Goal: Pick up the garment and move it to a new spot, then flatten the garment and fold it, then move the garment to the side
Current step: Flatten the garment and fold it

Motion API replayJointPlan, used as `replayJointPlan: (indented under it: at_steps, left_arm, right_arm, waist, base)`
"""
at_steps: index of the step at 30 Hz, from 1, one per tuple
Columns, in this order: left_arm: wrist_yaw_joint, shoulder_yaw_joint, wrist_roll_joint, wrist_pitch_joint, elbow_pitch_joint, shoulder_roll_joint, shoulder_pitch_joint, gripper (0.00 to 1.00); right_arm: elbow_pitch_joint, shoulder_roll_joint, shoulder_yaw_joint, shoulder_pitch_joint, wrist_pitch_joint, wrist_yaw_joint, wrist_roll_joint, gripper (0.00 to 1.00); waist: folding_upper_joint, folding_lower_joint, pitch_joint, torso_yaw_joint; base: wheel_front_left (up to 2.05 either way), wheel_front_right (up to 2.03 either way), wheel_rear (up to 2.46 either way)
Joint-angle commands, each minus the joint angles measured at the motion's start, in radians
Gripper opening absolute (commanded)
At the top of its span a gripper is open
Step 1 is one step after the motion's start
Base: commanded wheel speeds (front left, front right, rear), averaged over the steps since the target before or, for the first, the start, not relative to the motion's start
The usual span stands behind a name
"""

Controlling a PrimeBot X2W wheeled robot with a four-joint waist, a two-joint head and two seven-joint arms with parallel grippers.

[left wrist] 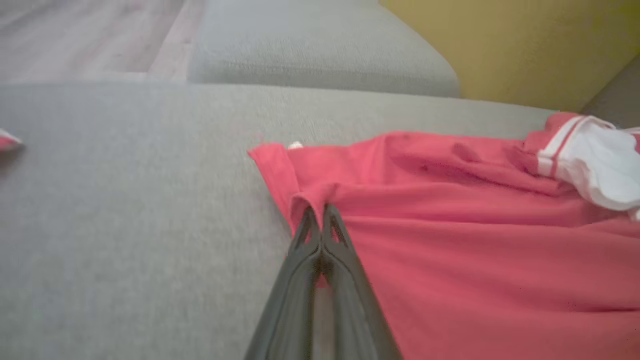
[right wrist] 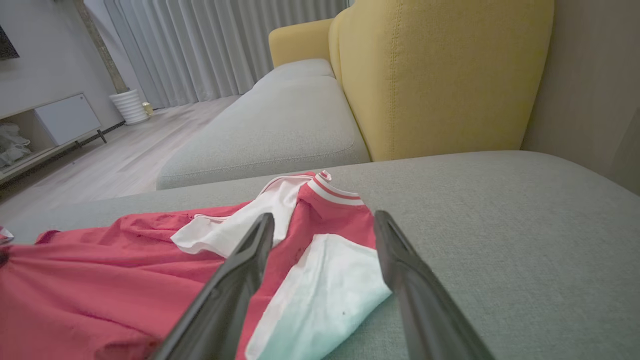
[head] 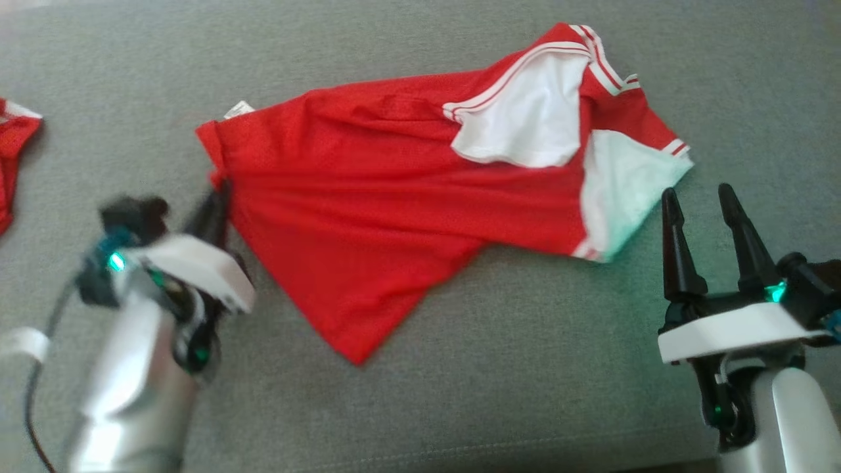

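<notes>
A red shirt [head: 387,197] with white sleeves and striped trim lies crumpled on the grey sofa cushion [head: 460,394]. My left gripper [head: 217,197] is shut on the shirt's hem at its left edge; in the left wrist view the fingers [left wrist: 320,220] pinch a fold of red cloth [left wrist: 450,225]. My right gripper [head: 700,200] stands open just right of the white sleeve [head: 624,184], not touching it. In the right wrist view the white sleeve [right wrist: 325,295] lies between and below the spread fingers [right wrist: 250,250].
Another red garment [head: 13,157] lies at the cushion's far left edge. A yellow backrest [right wrist: 440,75] rises behind the cushion, with a second grey seat [right wrist: 280,125] and wooden floor [right wrist: 100,165] beyond.
</notes>
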Motion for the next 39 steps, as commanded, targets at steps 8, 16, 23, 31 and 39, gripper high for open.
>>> replayJointPlan:
  at_steps: [8,16,23,31,39]
  left_arm:
    - [0.018,0.069,0.019,0.013,0.057,0.129,-0.194,0.00]
    - [0.006,0.074,0.007,-0.002,0.182,0.149,-0.283,1.00]
    - [0.003,0.087,-0.033,-0.037,0.246,0.118,-0.249,1.00]
    - [0.043,0.119,-0.057,-0.117,0.163,0.081,-0.109,1.00]
    - [0.133,0.111,0.022,-0.135,-0.160,0.029,0.110,1.00]
  right_arm:
    - [-0.015,-0.003,0.030,-0.048,-0.022,0.008,0.022,1.00]
    - [0.004,-0.003,0.037,-0.055,-0.041,0.008,0.034,1.00]
    - [0.009,-0.003,0.044,-0.059,-0.046,0.008,0.011,1.00]
    - [0.003,-0.003,0.042,-0.053,-0.037,0.008,-0.030,1.00]
    - [-0.005,-0.003,0.050,-0.033,-0.006,0.008,-0.072,1.00]
  waist:
    - [0.0000,0.0000,0.017,-0.068]
    - [0.0000,0.0000,0.030,-0.103]
    - [0.0000,0.0000,0.020,-0.091]
    - [0.0000,0.0000,-0.022,-0.051]
    - [0.0000,0.0000,-0.082,0.005]
  base:
    - [0.00,0.00,0.00]
    - [0.00,0.00,0.00]
    - [0.00,0.00,0.00]
    - [0.00,0.00,0.00]
    - [0.00,0.00,0.00]
